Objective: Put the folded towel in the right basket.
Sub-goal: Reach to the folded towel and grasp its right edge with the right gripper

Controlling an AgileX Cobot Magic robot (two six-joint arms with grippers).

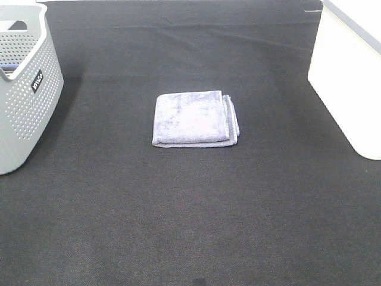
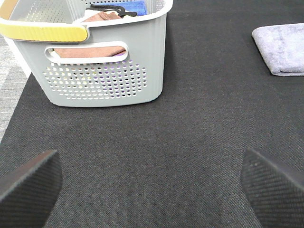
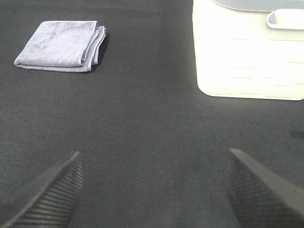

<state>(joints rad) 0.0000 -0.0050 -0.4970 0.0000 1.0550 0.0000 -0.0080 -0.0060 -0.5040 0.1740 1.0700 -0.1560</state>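
Over the mat (image 1: 190, 214) — left tool (image 2: 152, 190), right tool (image 3: 154, 190) both wide, clear of the folded towel (image 1: 193, 118).

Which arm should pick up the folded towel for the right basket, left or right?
Likely right. The white basket sits on that arm's side, the towel lies mid-table, and the open right gripper faces both.

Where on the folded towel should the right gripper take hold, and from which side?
Probably at the folded towel's right-hand edge, where the stacked layers show. It lies flat on the mat, so the open right gripper would best come down from above on that side, pinching all the layers together. That edge also faces the white basket, keeping the carry short.
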